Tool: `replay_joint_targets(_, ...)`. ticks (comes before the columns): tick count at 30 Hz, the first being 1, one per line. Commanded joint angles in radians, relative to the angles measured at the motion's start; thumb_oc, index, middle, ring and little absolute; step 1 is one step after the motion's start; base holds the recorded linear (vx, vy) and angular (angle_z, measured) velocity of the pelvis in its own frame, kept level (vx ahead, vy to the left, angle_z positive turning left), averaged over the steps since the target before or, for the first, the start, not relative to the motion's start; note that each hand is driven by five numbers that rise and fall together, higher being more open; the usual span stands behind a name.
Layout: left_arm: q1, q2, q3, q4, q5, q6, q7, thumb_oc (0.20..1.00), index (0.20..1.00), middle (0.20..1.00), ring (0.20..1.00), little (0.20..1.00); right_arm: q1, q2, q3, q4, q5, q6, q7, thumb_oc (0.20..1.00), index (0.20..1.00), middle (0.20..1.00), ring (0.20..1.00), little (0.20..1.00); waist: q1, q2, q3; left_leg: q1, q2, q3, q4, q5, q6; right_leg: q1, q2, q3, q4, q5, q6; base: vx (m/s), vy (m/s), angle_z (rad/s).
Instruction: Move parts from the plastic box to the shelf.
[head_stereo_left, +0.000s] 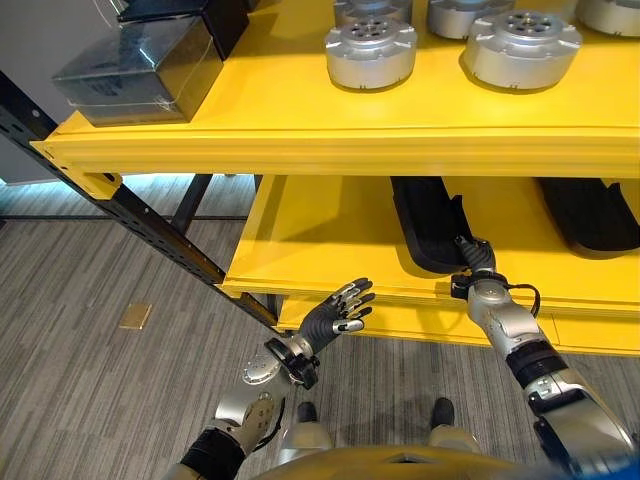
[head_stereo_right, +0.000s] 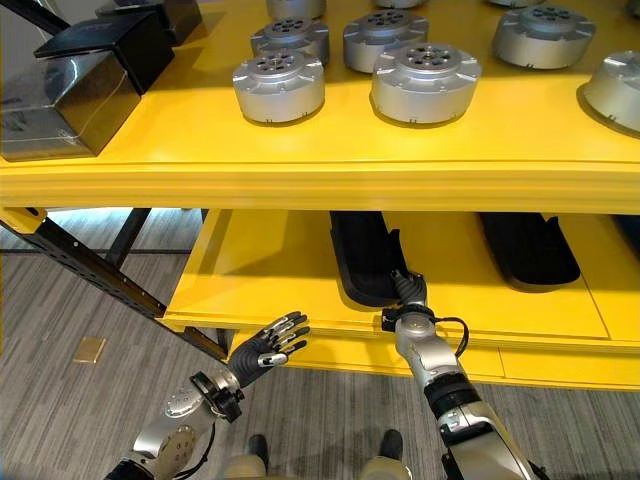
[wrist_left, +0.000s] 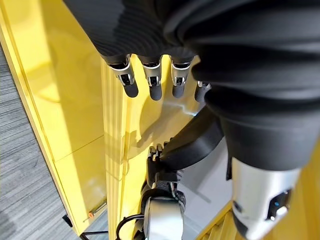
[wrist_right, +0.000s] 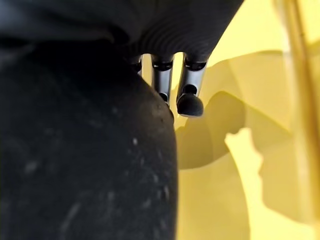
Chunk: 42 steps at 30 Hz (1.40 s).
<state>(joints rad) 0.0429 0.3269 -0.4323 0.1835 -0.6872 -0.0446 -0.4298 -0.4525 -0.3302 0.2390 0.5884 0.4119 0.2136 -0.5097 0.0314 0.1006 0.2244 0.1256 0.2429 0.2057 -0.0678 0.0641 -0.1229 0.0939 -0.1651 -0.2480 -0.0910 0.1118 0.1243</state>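
A long black part lies on the lower yellow shelf, its near end at the shelf's front edge. My right hand is at that near end, fingers wrapped over it; the right wrist view has the black part close under the fingers. My left hand floats open in front of the lower shelf's front edge, palm empty, fingers straight. A second black part lies farther right. Several round silver parts stand on the upper shelf.
A smoky plastic box with a black lid stands at the upper shelf's left end. A black perforated strut slants down past the shelf's left side. Grey plank floor below carries a small tan plate.
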Motion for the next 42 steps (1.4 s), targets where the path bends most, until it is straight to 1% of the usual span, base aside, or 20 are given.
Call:
replay_joint_targets(1,-0.029,0.024,-0.049,-0.037,-0.032,-0.017,-0.021,1.0,1.0,1.0,1.0,1.0,-0.164,0.003,-0.061,0.02,0.033,-0.034,-0.047,0.2,0.2,0.2,0.2,0.2,0.016,-0.037,0.002,-0.026,0.021,-0.002,0.036,0.073,-0.011,-0.005,-0.014,-0.015,0.164,-0.107,-0.055,0.04,-0.02,0.04)
replay_joint_targets(2,-0.031,0.03,-0.051,-0.042,-0.036,-0.011,-0.022,1.0,1.0,1.0,1.0,1.0,-0.181,0.0,-0.063,0.042,0.032,-0.029,-0.057,0.2,0.2,0.2,0.2,0.2,0.021,-0.036,0.005,-0.029,0.02,-0.005,0.037,0.072,-0.011,-0.009,-0.015,-0.015,0.164,-0.105,-0.053,0.02,-0.025,0.07)
replay_joint_targets(3,-0.038,0.037,-0.058,-0.049,-0.042,-0.007,-0.016,1.0,1.0,1.0,1.0,1.0,-0.224,-0.007,-0.063,0.077,0.033,-0.004,-0.08,0.2,0.2,0.2,0.2,0.2,0.028,-0.034,0.015,-0.039,0.02,-0.008,0.041,0.073,-0.012,-0.021,-0.017,-0.013,0.169,-0.101,-0.053,0.0,-0.017,0.1)
replay_joint_targets(5,-0.047,0.046,-0.064,-0.062,-0.054,0.006,-0.005,1.0,1.0,1.0,1.0,1.0,-0.261,-0.026,-0.073,0.132,0.011,-0.003,-0.087,0.2,0.2,0.2,0.2,0.2,0.037,-0.029,0.028,-0.05,0.019,-0.015,0.046,0.075,-0.012,-0.031,-0.018,-0.013,0.179,-0.102,-0.052,0.01,-0.006,0.08)
replay_joint_targets(8,-0.055,0.065,-0.073,-0.072,-0.07,0.009,-0.006,1.0,1.0,1.0,1.0,1.0,-0.301,-0.067,-0.086,0.185,-0.001,0.007,-0.099,0.2,0.2,0.2,0.2,0.2,0.046,-0.022,0.047,-0.063,0.016,-0.023,0.054,0.076,-0.01,-0.043,-0.02,-0.016,0.2,-0.11,-0.052,0.0,0.004,0.07)
replay_joint_targets(13,-0.079,0.096,-0.09,-0.105,-0.097,0.003,0.003,1.0,1.0,1.0,1.0,1.0,-0.375,-0.141,-0.094,0.283,-0.048,0.002,-0.068,0.2,0.2,0.2,0.2,0.2,0.055,-0.008,0.091,-0.093,0.009,-0.029,0.069,0.074,-0.007,-0.079,-0.031,-0.016,0.229,-0.112,-0.045,-0.07,0.019,0.04)
replay_joint_targets(16,-0.085,0.101,-0.094,-0.115,-0.102,0.004,0.012,1.0,1.0,1.0,1.0,1.0,-0.381,-0.159,-0.083,0.288,-0.075,-0.016,-0.051,0.2,0.2,0.2,0.2,0.2,0.053,-0.009,0.103,-0.101,0.008,-0.029,0.079,0.071,-0.007,-0.088,-0.033,-0.014,0.237,-0.112,-0.044,-0.01,0.001,0.0)
replay_joint_targets(22,-0.086,0.107,-0.099,-0.126,-0.109,-0.002,0.019,1.0,1.0,1.0,1.0,1.0,-0.38,-0.166,-0.089,0.286,-0.037,-0.018,-0.067,0.2,0.2,0.2,0.2,0.2,0.047,-0.009,0.121,-0.101,0.008,-0.023,0.09,0.065,-0.005,-0.094,-0.035,-0.004,0.248,-0.113,-0.042,0.0,0.0,0.0)
replay_joint_targets(28,-0.077,0.112,-0.099,-0.13,-0.107,0.006,0.021,1.0,1.0,1.0,1.0,1.0,-0.369,-0.178,-0.094,0.282,-0.073,-0.018,-0.032,0.2,0.2,0.2,0.2,0.2,0.041,-0.01,0.123,-0.092,0.008,-0.017,0.092,0.061,-0.004,-0.09,-0.036,0.003,0.247,-0.113,-0.04,0.0,-0.001,-0.01)
replay_joint_targets(31,-0.083,0.115,-0.103,-0.131,-0.115,0.005,0.022,1.0,1.0,1.0,1.0,1.0,-0.385,-0.19,-0.086,0.286,-0.083,0.001,-0.008,0.2,0.2,0.2,0.2,0.2,0.038,-0.011,0.125,-0.09,0.009,-0.013,0.093,0.061,-0.005,-0.09,-0.035,0.006,0.248,-0.113,-0.04,0.0,0.0,0.0)
replay_joint_targets(42,-0.08,0.108,-0.109,-0.124,-0.109,0.0,0.026,1.0,1.0,1.0,1.0,1.0,-0.396,-0.192,-0.078,0.302,-0.093,0.016,-0.009,0.2,0.2,0.2,0.2,0.2,0.036,-0.01,0.121,-0.08,0.011,-0.009,0.092,0.06,-0.007,-0.084,-0.035,0.009,0.249,-0.114,-0.041,0.0,0.0,0.0)
